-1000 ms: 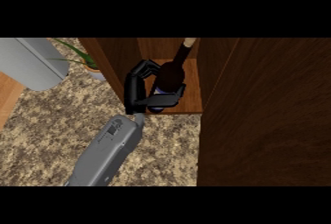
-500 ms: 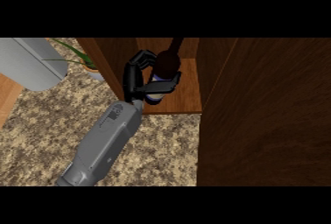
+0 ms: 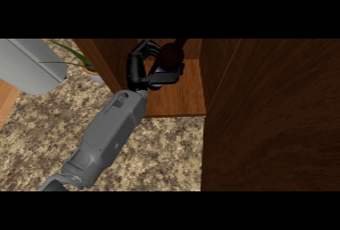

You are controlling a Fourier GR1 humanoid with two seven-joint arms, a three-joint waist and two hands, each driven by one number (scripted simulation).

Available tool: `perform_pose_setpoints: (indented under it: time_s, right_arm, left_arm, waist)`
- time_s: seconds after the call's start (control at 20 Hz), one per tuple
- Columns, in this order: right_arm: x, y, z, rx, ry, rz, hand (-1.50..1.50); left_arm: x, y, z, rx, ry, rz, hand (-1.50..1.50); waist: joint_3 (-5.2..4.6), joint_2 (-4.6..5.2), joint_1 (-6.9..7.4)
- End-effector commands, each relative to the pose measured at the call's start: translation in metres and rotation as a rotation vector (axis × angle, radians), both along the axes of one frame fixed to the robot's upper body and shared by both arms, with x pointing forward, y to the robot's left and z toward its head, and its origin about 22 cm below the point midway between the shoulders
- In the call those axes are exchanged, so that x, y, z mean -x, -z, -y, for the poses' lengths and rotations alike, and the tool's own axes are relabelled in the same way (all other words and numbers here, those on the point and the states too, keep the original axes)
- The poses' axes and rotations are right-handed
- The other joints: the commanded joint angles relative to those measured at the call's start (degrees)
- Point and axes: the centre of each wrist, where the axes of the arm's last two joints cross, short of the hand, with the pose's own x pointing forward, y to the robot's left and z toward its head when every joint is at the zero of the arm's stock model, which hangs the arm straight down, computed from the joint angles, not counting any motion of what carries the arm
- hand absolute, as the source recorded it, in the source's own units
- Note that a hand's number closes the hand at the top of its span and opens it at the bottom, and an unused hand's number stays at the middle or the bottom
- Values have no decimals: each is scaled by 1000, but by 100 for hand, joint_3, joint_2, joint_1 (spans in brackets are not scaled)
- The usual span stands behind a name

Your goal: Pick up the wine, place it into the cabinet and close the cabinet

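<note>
The wine bottle (image 3: 174,56) is dark, with a bit of pale label showing, and is held inside the open wooden cabinet over its shelf (image 3: 182,96), toward the back. My left hand (image 3: 140,72) is shut on it, fingers curled over its left side and thumb below it. The hand hides most of the bottle's lower part. The grey forearm (image 3: 109,134) reaches in from the lower left. The cabinet door (image 3: 272,117) stands open and fills the right of the view. My right hand does not show.
A grey appliance (image 3: 30,63) sits at the upper left, with a potted plant (image 3: 79,63) beside the cabinet's left wall. The speckled counter top (image 3: 166,152) runs in front of the shelf. A wooden strip (image 3: 5,101) shows at the left edge.
My left hand has carried the bottle further back into the cabinet, away from the shelf's front edge. The forearm has stretched forward with it.
</note>
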Motion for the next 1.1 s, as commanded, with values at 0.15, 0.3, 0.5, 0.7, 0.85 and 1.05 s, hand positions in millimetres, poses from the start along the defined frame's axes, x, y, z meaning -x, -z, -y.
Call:
perform_pose_setpoints:
  time_s: [0.15, 0.3, 0.5, 0.7, 0.85, 1.05]
  right_arm:
    - [18, -13, 5, -20, -28, 45, -150]
    - [10, -10, 1, -22, -32, 34, -150]
    - [23, -8, -2, -43, -40, 22, -150]
    - [21, -7, -7, -21, -46, 28, -150]
    - [17, -3, 1, -42, -39, 40, -150]
    - [20, -2, 5, -36, -59, 34, -150]
  left_arm:
    - [-10, 2, -4, -33, -31, 30, 150]
    - [-21, -16, -2, 26, -33, -22, 150]
    - [-13, 3, -7, 122, -63, -68, 150]
    - [-18, -1, -12, 195, -57, -63, 150]
    - [-15, 9, -15, 186, -40, -60, 150]
    - [-19, 4, -17, 179, -62, -76, 150]
  waist:
    - [3, 6, 10]
    - [2, 19, -4]
    - [1, 13, -71]
    - [-1, 33, -63]
    - [2, 35, -63]
    - [4, 34, -81]
